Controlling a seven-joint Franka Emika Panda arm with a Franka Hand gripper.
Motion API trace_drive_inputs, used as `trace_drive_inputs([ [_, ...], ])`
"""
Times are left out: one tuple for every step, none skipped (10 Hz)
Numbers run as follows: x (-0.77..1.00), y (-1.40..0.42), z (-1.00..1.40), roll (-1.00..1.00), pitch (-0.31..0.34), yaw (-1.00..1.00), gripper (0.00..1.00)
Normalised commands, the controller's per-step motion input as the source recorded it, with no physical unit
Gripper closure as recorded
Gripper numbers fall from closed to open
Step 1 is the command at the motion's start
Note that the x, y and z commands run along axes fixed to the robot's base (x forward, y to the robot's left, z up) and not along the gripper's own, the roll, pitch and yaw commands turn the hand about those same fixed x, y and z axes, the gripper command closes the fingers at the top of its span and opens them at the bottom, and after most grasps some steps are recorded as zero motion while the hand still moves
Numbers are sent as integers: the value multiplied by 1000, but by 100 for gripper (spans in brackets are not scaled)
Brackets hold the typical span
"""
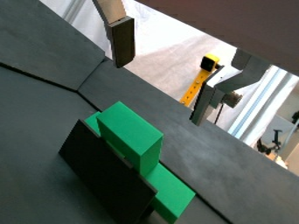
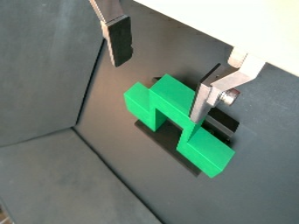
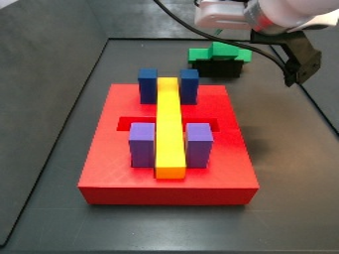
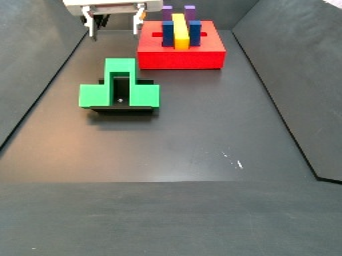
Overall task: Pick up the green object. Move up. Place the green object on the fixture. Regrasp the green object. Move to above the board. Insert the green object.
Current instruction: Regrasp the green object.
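In a wrist view the green object [image 1: 135,162] lies on top of the dark fixture [image 1: 100,175], its raised cube uppermost; one finger [image 1: 121,41] hangs above and apart from it, the other finger [image 1: 211,92] stands off to the side, and nothing sits between them, so the gripper [image 1: 166,68] is spread and empty. In a wrist view the green object [image 2: 176,122] again rests on the fixture [image 2: 222,122], with one finger [image 2: 118,39] clear of it and the other finger [image 2: 208,101] in front of its far arm; the gripper [image 2: 163,72] is apart, and whether that finger touches the green cannot be told. In a side view the gripper [image 3: 272,45] hovers over the green object [image 3: 212,52] on the fixture [image 3: 219,69], behind the red board [image 3: 166,164]. In a side view the green object [image 4: 118,92] sits on the fixture [image 4: 123,108], near the board [image 4: 181,52], with the gripper [image 4: 115,18] above and beyond it.
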Motion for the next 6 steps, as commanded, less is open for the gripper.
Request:
trace_drive_inputs([
  [240, 0, -117, -251, 117, 0, 0],
  [206, 0, -83, -297, 97, 0, 0],
  [163, 3, -109, -286, 89, 0, 0],
  [0, 66, -97, -291, 63, 0, 0],
  [-131, 106, -29, -360, 9, 114, 0],
  [-289, 194, 0, -454, 0, 274, 0],
])
